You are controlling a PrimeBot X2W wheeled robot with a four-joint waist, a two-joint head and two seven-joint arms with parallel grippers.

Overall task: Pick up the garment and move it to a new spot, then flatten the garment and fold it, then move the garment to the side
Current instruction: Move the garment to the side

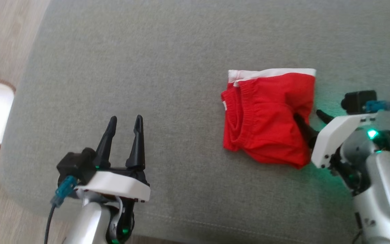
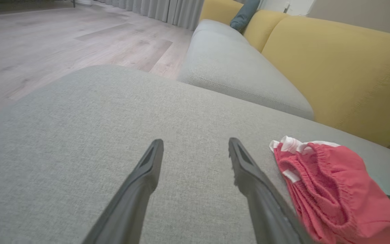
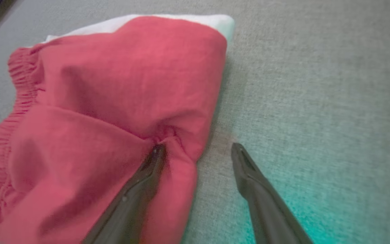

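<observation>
Garment [image 1: 267, 115]: red shorts lying at 3 o'clock of the head view on the grey cushion [image 1: 168, 67], in a compact, doubled-over bundle. Folding looks done or nearly done; the move to the side looks not yet done.

Right gripper [image 3: 197, 148]: sits at the bundle's 4 o'clock edge with its jaws spread wide. One tip is pressed into a puckered crease of cloth and the other rests over bare cushion. It has nothing clamped.

Left gripper [image 1: 126, 118]: at 7 o'clock, well apart from the garment, jaws parted and empty.

Materials:
- The garment is thin, matte woven cloth, soft and rumpled.
- Its waistband [image 2: 317, 152] is gathered elastic, and white trim runs along the 12 o'clock edge.
- The cushion is a coarse weave with rounded corners.
- The sofa back [image 2: 333, 67] is yellow.
- The floor [image 2: 46, 34] is pale wood plank.
</observation>
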